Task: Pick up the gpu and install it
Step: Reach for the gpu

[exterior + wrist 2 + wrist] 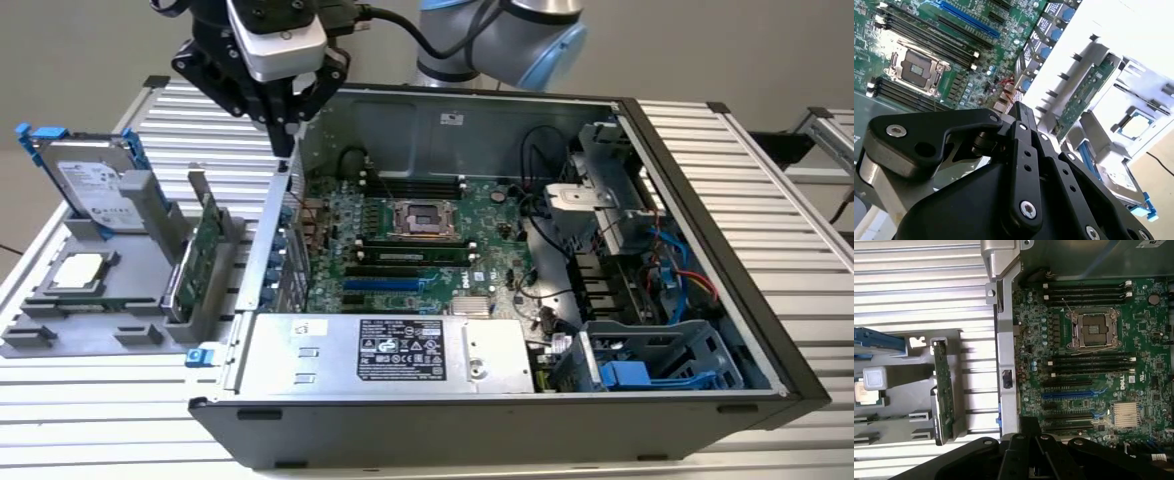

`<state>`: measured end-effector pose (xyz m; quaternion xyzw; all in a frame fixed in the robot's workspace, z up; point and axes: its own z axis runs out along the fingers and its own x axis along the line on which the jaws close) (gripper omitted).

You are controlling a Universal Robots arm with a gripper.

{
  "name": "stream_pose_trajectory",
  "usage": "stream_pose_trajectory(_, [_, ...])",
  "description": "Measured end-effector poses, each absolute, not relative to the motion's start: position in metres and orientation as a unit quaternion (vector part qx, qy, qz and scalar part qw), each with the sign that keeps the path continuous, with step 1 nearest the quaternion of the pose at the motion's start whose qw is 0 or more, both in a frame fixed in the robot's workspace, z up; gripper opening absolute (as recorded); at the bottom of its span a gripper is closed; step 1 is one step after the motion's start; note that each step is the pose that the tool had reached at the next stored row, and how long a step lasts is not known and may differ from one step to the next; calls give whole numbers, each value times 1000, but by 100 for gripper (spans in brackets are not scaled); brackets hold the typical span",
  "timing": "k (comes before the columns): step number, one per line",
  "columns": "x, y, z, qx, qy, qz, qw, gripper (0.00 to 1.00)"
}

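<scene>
So, the gripper (283, 138) hangs over the far end of the case (467, 430) wall on the exterior view's left. Its fingers are pinched together with nothing between them. The gpu (203, 250) isn't in its grasp at all. It stands on edge in a gray holder (80, 335) on the table (747, 140), outside the case. From the gripper it sits further to the exterior view's left, nearer the camera and lower than the fingertips. There's a clear gap between the two, no contact.

The first wrist view shows the same thing: the card stands upright in the holder just beside the case wall, with the dark fingers off to one side of it.

The holder also carries a hard drive (96, 185) leaning at its far end and a cpu (80, 270) lying flat left of the gpu. Inside the case, the motherboard (400, 235) lies flat, with the power supply (387, 350) along the near side.
</scene>
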<state>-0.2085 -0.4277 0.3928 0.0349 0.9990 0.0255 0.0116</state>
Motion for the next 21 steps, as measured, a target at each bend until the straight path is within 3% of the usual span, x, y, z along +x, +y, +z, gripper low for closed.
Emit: stream_pose_trajectory(21, [-230, -429, 393, 35, 999, 26, 12, 0])
